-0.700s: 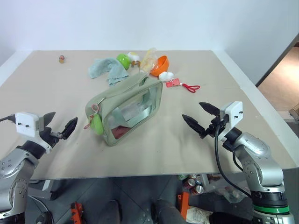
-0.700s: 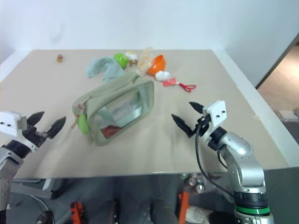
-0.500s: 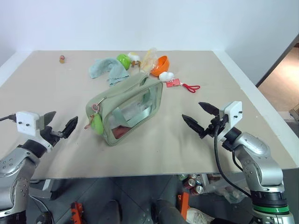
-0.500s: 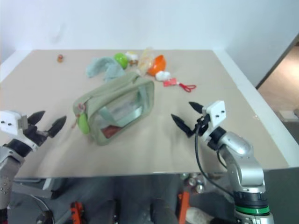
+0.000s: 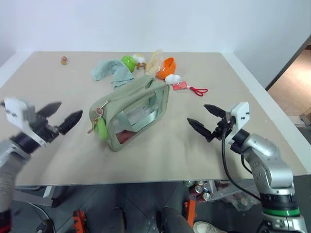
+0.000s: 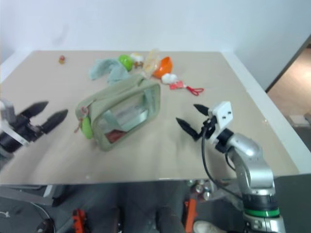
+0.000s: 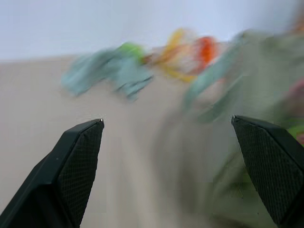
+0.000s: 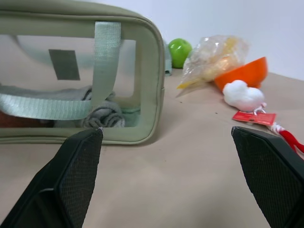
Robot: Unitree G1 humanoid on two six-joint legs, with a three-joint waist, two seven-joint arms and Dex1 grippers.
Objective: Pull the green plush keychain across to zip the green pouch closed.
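Observation:
The green pouch (image 5: pixel 131 114) lies on its side in the middle of the table, with a clear panel facing me and a pale strap across it. At its near-left corner the green plush keychain (image 5: pixel 100 129) hangs on a pink cord from the zip. My left gripper (image 5: pixel 72 108) hovers open left of the keychain and apart from it, with the pouch (image 7: pixel 247 71) blurred ahead. Right of the pouch my right gripper (image 5: pixel 196 113) stands open and empty, pointing at the pouch's (image 8: pixel 153 85) end.
Behind the pouch lie a teal cloth (image 5: pixel 111 71), a lime ball (image 5: pixel 128 62), a plastic bag (image 5: pixel 155 60), an orange bowl (image 5: pixel 167 67), a white toy (image 5: pixel 172 78) and a red tag (image 5: pixel 182 86). A small brown object (image 5: pixel 64 60) sits far left.
My left gripper has lifted and swung a little toward the pouch, still open. The right gripper has barely shifted. The pouch and keychain lie as before.

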